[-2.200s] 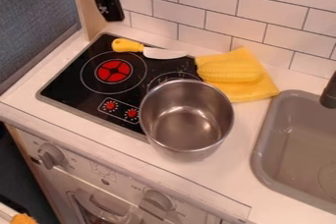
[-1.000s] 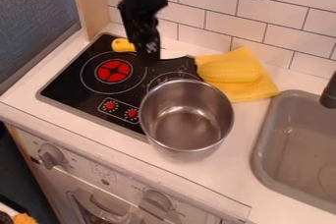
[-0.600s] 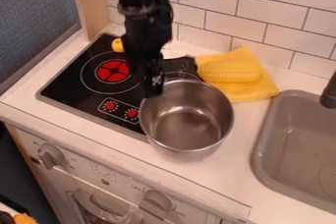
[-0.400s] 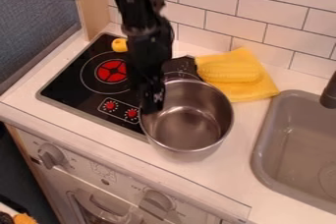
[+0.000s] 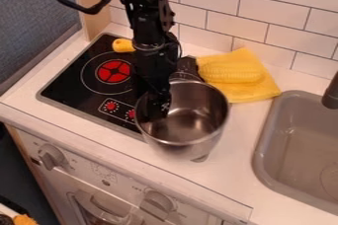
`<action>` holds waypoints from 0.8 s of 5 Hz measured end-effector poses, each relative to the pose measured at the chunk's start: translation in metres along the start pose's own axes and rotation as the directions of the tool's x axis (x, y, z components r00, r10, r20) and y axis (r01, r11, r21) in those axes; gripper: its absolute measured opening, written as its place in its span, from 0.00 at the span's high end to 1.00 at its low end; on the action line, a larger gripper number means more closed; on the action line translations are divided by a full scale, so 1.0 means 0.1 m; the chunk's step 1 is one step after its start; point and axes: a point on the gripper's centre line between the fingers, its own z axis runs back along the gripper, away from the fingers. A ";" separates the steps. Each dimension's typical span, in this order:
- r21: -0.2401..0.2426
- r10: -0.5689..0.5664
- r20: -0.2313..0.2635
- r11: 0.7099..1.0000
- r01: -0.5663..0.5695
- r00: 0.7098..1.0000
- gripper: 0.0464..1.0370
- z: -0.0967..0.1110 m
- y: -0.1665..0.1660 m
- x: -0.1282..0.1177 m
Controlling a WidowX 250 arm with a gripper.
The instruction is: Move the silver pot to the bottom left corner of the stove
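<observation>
The black gripper [image 5: 155, 109] hangs down at the left rim of the silver pot, its lower end overlapping the inside of the rim. The empty silver pot [image 5: 191, 130] stands over the right front edge of the black stove [image 5: 72, 88] and the white counter, tilted a little. A small dark patch shows beneath its front right side. The stove's bottom left corner lies to the left of the pot, past the two red knobs.
A yellow knife handle [image 5: 123, 45] shows at the stove's back, left of the arm. Yellow corn [image 5: 231, 72] lies on a yellow cloth [image 5: 261, 90] behind the pot. The grey sink [image 5: 297, 145] is at the right, and a tiled wall rises behind.
The arm has come down from the top edge, forward to the pot's left rim. Since the last earlier frame the pot has shifted slightly left and tilted.
</observation>
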 end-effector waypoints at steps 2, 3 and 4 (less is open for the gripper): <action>0.018 -0.015 0.000 1.000 0.015 1.000 0.67 -0.02 -0.10 0.03; 0.027 -0.022 0.016 0.999 0.022 1.000 0.85 0.02 -0.10 0.04; 0.027 -0.025 0.025 0.999 0.024 0.999 0.94 0.04 -0.09 0.03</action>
